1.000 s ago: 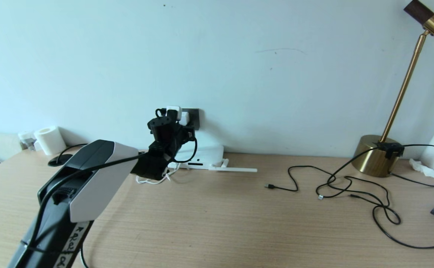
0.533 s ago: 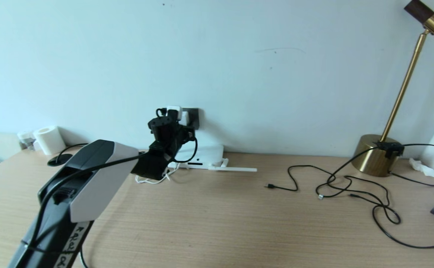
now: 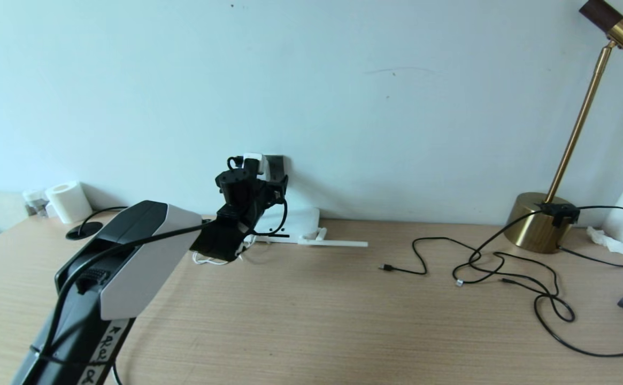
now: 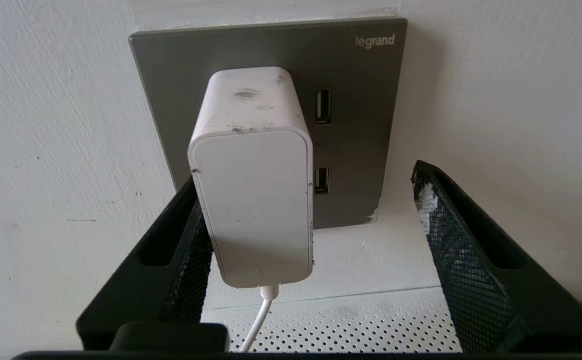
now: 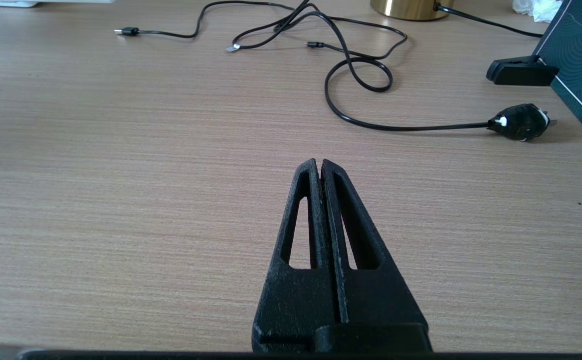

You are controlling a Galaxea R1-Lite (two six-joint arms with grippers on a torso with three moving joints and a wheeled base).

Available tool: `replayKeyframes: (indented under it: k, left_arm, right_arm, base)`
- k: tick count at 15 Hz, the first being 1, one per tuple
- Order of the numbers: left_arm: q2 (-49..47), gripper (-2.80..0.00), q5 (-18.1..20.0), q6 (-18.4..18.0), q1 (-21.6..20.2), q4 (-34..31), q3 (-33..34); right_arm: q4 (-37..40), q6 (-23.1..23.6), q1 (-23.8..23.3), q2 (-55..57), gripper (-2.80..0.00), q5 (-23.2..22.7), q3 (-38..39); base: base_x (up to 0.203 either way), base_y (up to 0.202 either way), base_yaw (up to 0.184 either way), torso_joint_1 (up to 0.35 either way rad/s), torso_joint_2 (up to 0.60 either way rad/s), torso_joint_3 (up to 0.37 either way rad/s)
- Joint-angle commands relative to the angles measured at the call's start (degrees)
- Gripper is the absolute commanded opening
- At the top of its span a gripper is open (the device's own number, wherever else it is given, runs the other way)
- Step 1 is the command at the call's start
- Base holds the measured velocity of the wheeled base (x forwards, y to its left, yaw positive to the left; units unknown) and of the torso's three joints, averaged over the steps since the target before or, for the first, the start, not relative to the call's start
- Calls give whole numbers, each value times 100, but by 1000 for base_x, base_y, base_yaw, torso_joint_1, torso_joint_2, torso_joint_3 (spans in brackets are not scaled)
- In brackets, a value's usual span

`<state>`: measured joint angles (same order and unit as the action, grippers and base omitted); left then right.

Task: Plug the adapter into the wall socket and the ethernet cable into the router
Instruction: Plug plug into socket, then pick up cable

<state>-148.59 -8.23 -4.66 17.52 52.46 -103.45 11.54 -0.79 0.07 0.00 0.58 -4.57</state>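
Note:
The white adapter (image 4: 253, 175) sits against the dark grey wall socket (image 4: 355, 130), its thin white cord (image 4: 256, 325) hanging down. My left gripper (image 4: 305, 180) is open around it: one finger (image 4: 186, 250) lies beside the adapter, the other (image 4: 450, 240) stands well clear. From the head I see the left gripper (image 3: 266, 179) at the wall socket (image 3: 276, 163), above the white router (image 3: 300, 220) with its antenna (image 3: 338, 244). My right gripper (image 5: 319, 162) is shut and empty, low over the table. I cannot find an ethernet cable with a clear clip plug.
Thin black cables (image 3: 504, 267) with small metal connectors lie tangled on the wooden table (image 3: 316, 321) towards the right. A brass lamp (image 3: 538, 230) stands at the back right; its cable ends in a black plug (image 5: 520, 127). A paper roll (image 3: 68, 201) stands at the back left.
My left gripper has shifted slightly up and towards the wall socket, and less of the white adapter shows past it. Nothing else has moved.

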Motion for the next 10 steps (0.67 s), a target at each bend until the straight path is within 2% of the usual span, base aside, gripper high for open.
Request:
replayKeyframes:
  k: [1,5,10]
  left_arm:
    - [348,0,-36,-3,4,129,452]
    - [1465,0,-38,-12,26,452,1659]
    - [2820,0,-31,-9,263,634,2729]
  right_arm:
    - [6,0,1,9,-280,4,0]
    - [6,0,1,1,-280,4,0]
    - [6,0,1,9,-280,4,0]
  base:
    - [0,0,0,0,0,0]
    - [0,0,0,0,0,0]
    - [0,0,0,0,0,0]
